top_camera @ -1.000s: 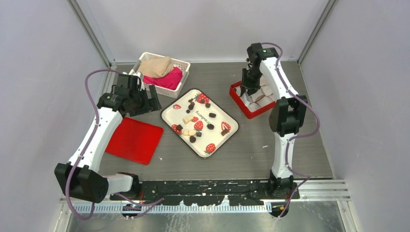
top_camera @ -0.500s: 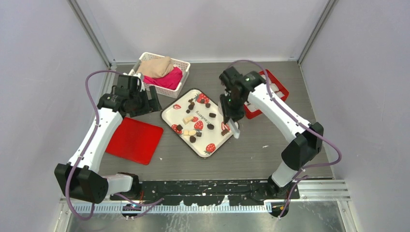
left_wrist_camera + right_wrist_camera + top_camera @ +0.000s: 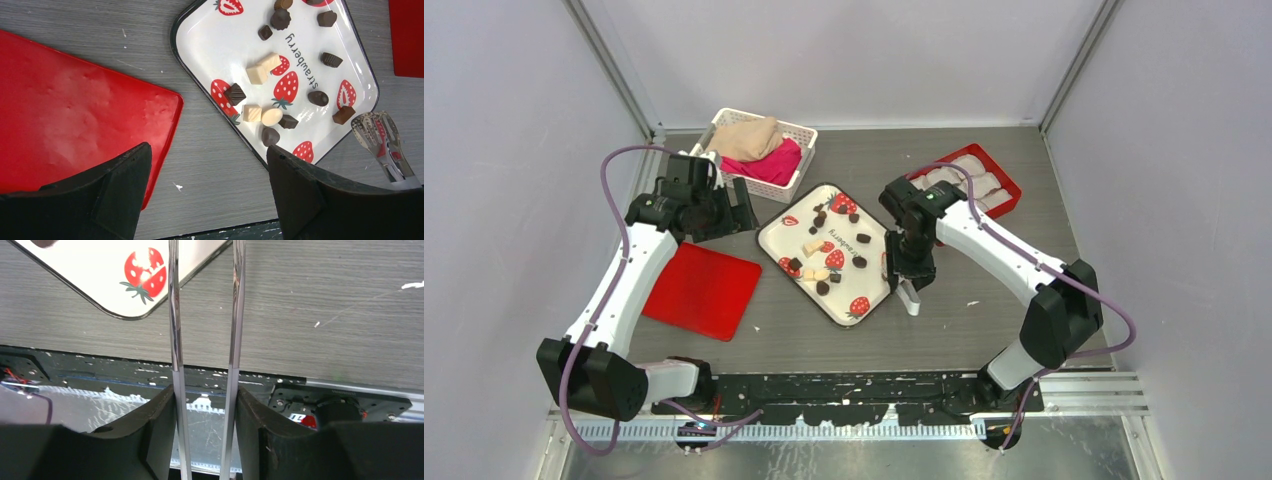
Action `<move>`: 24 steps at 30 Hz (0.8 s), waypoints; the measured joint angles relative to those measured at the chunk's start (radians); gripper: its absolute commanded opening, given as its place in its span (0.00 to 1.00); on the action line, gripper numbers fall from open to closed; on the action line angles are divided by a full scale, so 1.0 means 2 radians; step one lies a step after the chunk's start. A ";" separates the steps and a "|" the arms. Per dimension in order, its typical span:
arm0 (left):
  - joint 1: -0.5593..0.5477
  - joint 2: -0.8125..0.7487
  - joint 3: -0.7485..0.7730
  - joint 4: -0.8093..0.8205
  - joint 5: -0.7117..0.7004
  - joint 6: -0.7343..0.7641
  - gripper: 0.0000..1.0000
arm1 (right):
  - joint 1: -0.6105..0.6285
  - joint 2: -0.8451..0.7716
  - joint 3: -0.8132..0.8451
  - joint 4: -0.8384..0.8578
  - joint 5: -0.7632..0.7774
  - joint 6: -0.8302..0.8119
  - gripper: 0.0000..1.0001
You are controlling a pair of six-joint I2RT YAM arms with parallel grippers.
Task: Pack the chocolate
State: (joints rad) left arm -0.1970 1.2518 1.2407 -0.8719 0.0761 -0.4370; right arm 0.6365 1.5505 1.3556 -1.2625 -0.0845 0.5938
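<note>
The chocolate [image 3: 318, 97] lies scattered on the tray [image 3: 235, 45] at mid-table, dark lumps among a few pale ones. The right gripper [image 3: 205, 405] pinches the tongs [image 3: 173, 340] by their two arms, which stand apart, tips at the tray's near right edge. The left gripper [image 3: 207, 150] hangs spread wide, holding nothing, left of the tray by the red lid [image 3: 75, 110]. A red box [image 3: 1009, 195] sits far right.

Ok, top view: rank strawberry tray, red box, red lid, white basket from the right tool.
1. White strawberry-print tray, just left of right tool.
2. Red plastic box, behind, right.
3. Flat red lid, white plastic basket, far left: too close to call.
</note>
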 measured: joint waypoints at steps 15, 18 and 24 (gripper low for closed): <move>0.000 0.000 -0.001 0.000 0.000 0.002 0.85 | 0.001 0.020 -0.012 0.045 -0.007 0.023 0.51; 0.000 0.000 -0.001 0.000 0.000 0.003 0.85 | 0.003 0.028 -0.012 0.046 -0.002 0.025 0.51; 0.000 0.000 -0.001 0.000 0.000 0.005 0.85 | 0.008 0.040 -0.012 0.049 0.010 0.030 0.52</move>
State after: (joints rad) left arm -0.1970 1.2510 1.2392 -0.8722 0.0757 -0.4271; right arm 0.6529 1.6306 1.3308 -1.1648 -0.0635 0.6537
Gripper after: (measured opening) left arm 0.855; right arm 0.523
